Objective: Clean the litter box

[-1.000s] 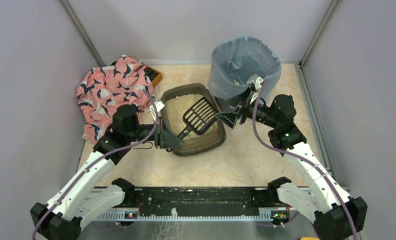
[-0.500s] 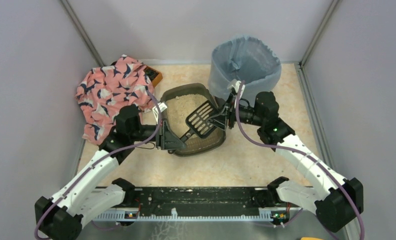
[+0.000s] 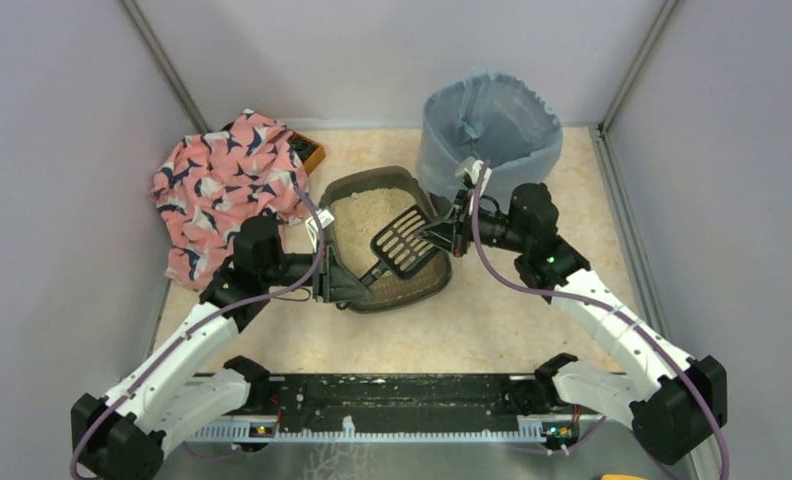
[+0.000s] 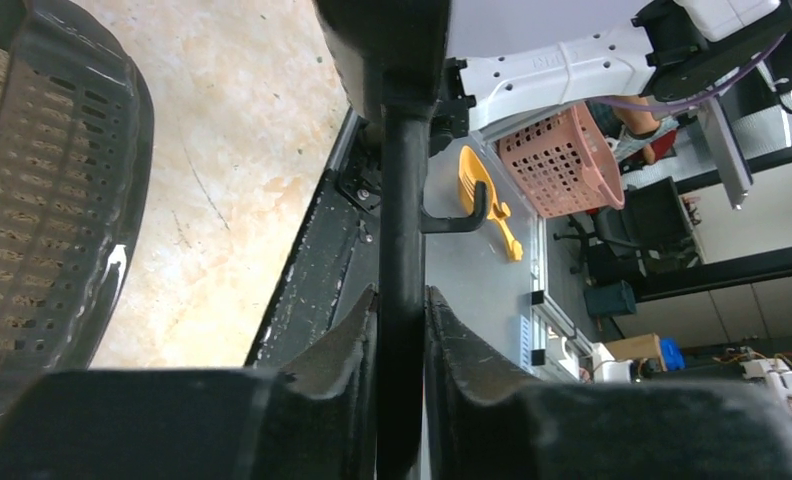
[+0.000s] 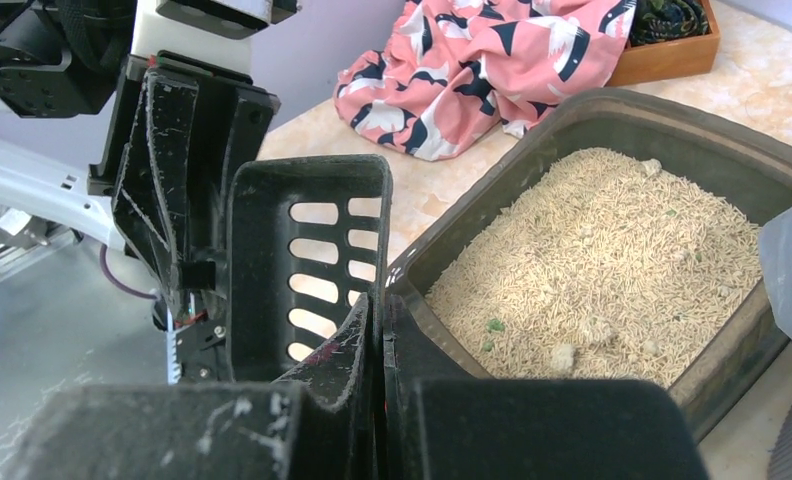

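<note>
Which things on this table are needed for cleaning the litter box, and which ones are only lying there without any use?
Belong to the job:
- litter box
- black slotted scoop, its handle held in the left gripper
- bin with a blue-grey liner

Only lying about:
- pink patterned cloth
- wooden tray, partly covered by the cloth

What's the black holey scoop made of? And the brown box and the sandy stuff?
Black slotted scoop: likely hard matte plastic, with moulded slots. Dark grey-brown rectangular litter box: smooth moulded plastic, rim faintly shiny. Beige filling: dry, loose, rice-shaped grains; exact material unclear.
</note>
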Robot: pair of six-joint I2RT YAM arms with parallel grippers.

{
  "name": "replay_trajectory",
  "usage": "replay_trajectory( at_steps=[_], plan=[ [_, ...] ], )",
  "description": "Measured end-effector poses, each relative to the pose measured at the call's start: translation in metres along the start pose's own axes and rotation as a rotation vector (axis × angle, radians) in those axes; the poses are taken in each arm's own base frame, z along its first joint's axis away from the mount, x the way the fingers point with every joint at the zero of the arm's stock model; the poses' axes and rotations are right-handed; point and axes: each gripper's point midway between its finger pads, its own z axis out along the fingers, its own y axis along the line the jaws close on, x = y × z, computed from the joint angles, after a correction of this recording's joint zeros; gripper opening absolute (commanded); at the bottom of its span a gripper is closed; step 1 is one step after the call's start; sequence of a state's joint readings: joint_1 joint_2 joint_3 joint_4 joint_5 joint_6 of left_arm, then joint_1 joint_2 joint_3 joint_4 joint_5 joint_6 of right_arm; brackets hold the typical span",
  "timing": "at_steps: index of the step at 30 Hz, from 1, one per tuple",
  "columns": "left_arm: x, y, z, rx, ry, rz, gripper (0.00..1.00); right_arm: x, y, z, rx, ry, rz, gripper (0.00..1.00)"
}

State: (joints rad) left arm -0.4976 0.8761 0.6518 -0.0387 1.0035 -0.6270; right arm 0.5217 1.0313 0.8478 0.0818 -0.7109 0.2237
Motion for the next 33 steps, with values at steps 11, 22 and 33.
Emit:
replay_trajectory(
  at_steps=[11, 22, 33],
  plan=[
    [-0.015, 0.008, -0.005, -0.097, -0.1, 0.054, 0.61, -0.016, 0.0, -0.006, 0.043, -0.06, -0.02, 0.0],
    [-0.032, 0.005, -0.028, -0.158, -0.395, 0.146, 0.59, -0.039, 0.002, -0.001, 0.024, -0.166, -0.003, 0.0],
    [-0.047, 0.006, -0.041, -0.093, -0.635, 0.187, 0.52, -0.049, 0.005, 0.001, 0.009, -0.214, 0.014, 0.0]
  ],
)
